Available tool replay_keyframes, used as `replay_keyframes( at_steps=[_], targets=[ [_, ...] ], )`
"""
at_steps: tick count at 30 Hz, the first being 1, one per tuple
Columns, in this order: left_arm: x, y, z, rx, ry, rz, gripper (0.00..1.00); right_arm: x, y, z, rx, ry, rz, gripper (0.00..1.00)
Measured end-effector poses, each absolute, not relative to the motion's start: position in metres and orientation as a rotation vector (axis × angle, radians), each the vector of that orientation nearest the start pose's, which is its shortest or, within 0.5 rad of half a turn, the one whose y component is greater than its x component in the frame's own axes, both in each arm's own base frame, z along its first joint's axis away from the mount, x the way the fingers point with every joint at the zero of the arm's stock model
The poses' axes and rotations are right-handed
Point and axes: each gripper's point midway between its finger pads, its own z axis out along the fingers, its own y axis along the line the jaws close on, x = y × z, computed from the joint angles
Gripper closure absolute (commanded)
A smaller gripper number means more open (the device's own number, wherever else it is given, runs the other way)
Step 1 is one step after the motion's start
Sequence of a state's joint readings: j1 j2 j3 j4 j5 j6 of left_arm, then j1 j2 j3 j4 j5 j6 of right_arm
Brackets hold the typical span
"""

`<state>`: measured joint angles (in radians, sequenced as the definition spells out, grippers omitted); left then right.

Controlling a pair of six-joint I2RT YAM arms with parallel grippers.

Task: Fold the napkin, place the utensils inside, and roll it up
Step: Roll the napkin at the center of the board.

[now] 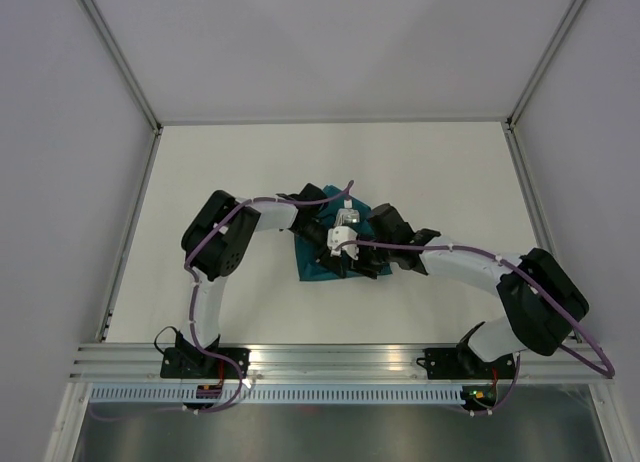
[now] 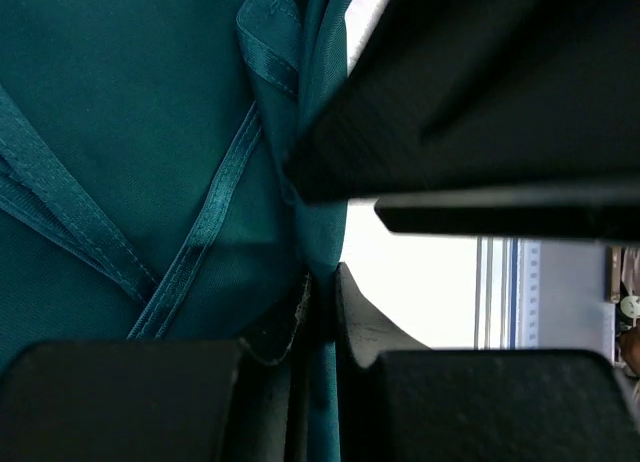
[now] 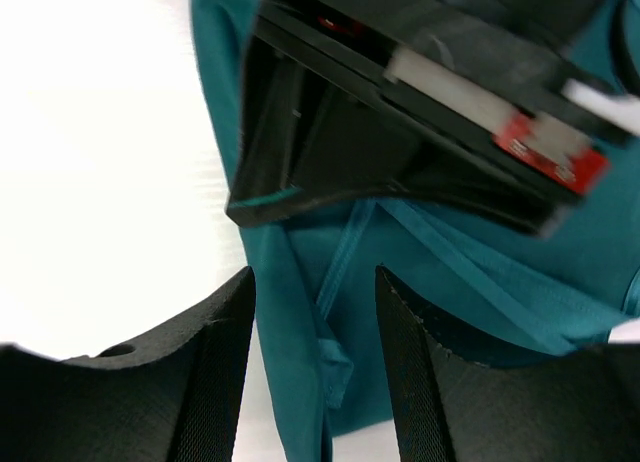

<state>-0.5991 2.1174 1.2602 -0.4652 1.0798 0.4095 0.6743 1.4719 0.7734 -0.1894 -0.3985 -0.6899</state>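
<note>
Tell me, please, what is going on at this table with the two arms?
Both arms are working over the teal napkin, which lies bunched in the middle of the table. The left claw is shut on a fold of the cloth. The right claw is open beside it, its fingers straddling a napkin edge without gripping. No utensil shows in any view, so whether one is already inside cannot be told.

The left gripper (image 2: 322, 292) blocks the napkin (image 1: 312, 272) before the right fingers (image 3: 215, 382).
</note>
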Motion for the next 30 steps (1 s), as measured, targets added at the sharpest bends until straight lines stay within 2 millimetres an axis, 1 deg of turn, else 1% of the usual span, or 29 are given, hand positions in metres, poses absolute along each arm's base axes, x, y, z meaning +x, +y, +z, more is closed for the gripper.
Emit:
replay_keyframes(
  at_steps=[5,10,14,19,21,22,26,28,30],
  targets=[
    [0.221,-0.328,0.017,1.405,2.178,-1.585,0.98,0.235,0.265,0.050,-1.732,1.699,0.450,0.43],
    [0.220,-0.328,0.017,1.395,2.186,-1.610,0.98,0.230,0.270,0.046,-1.772,1.679,0.429,0.43],
    [0.220,-0.328,0.017,1.390,2.193,-1.619,0.98,0.225,0.274,0.039,-1.813,1.665,0.414,0.44],
    [0.220,-0.328,0.017,1.386,2.193,-1.627,0.98,0.224,0.273,0.026,-1.843,1.669,0.386,0.47],
    [0.220,-0.328,0.017,1.386,2.193,-1.627,0.98,0.224,0.271,0.021,-1.855,1.676,0.373,0.52],
    [0.220,-0.328,0.017,1.386,2.195,-1.628,0.98,0.225,0.270,0.019,-1.862,1.678,0.366,0.52],
    [0.220,-0.328,0.017,1.385,2.198,-1.629,0.98,0.227,0.271,0.018,-1.873,1.670,0.360,0.53],
    [0.220,-0.328,0.017,1.384,2.201,-1.630,0.98,0.227,0.271,0.018,-1.884,1.669,0.358,0.62],
    [0.219,-0.328,0.017,1.383,2.205,-1.631,0.98,0.227,0.272,0.017,-1.895,1.670,0.358,0.76]
  ],
)
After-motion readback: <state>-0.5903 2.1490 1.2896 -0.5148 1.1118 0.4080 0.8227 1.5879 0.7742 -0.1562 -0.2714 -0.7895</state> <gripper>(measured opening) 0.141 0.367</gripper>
